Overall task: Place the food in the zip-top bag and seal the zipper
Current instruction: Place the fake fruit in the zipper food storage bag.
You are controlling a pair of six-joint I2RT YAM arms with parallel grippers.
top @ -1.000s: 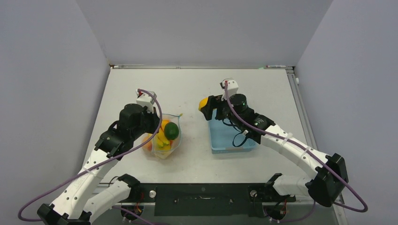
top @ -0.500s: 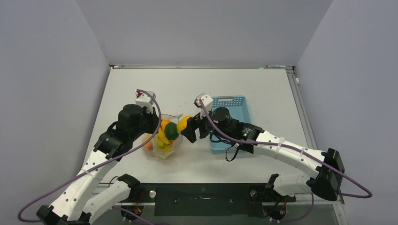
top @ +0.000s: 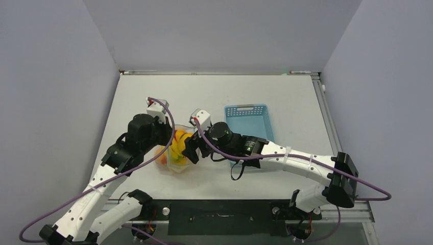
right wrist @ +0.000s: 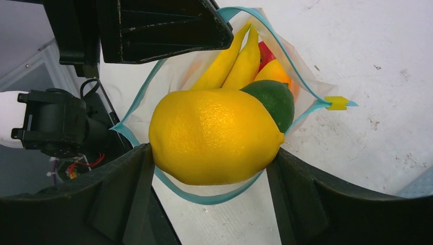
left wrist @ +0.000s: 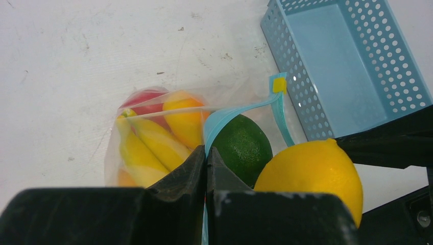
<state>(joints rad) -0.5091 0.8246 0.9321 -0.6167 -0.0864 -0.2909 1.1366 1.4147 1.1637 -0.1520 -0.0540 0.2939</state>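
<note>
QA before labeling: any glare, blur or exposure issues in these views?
Top external: even light, sharp, only soft shadows. Left wrist: lemon and zip-top bag crisp; left gripper nearly black, no detail. Right wrist: lemon sharp with faint sheen, no blown highlights.

A light-blue lattice basket (top: 253,125) is seen set upright on the white, scuffed surface (top: 204,94), between grey walls (top: 214,30).

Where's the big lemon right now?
Right wrist view: the lemon is held in the right gripper, at the mouth of the open bag, beside the lime.
</note>
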